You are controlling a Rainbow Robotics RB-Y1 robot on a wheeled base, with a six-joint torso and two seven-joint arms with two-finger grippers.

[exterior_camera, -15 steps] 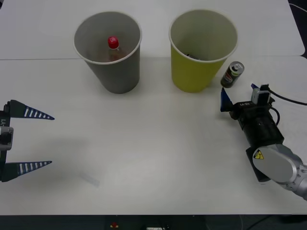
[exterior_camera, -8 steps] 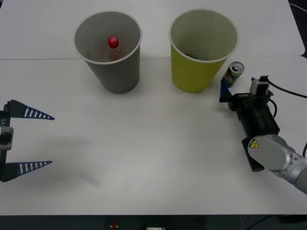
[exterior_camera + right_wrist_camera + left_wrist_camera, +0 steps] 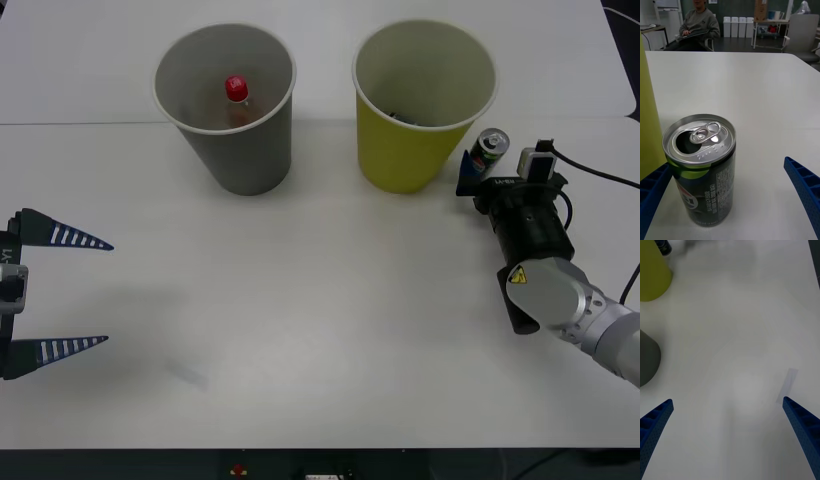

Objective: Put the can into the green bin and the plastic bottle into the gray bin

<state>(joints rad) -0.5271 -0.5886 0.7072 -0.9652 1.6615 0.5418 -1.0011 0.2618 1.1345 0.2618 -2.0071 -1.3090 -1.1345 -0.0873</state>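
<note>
The small dark can (image 3: 490,150) stands upright on the white table just right of the green bin (image 3: 425,100). My right gripper (image 3: 496,166) is open around the can, not touching it. In the right wrist view the can (image 3: 702,168), with its opened silver top, stands between the two blue fingers (image 3: 805,187), closer to one than the other. The plastic bottle (image 3: 236,97) with its red cap stands inside the gray bin (image 3: 228,110). My left gripper (image 3: 105,293) is open and holds nothing, raised at the table's left edge, far from both bins.
The green bin's yellow-green wall (image 3: 646,112) rises close beside the can. In the left wrist view, the green bin (image 3: 651,273) and the gray bin (image 3: 647,360) sit at the edge, beyond the open left gripper (image 3: 727,402). A table seam (image 3: 80,123) runs behind the bins.
My right gripper has moved forward toward the can, and its open fingers now stand on either side of it. The left arm, bins and bottle have not moved.
</note>
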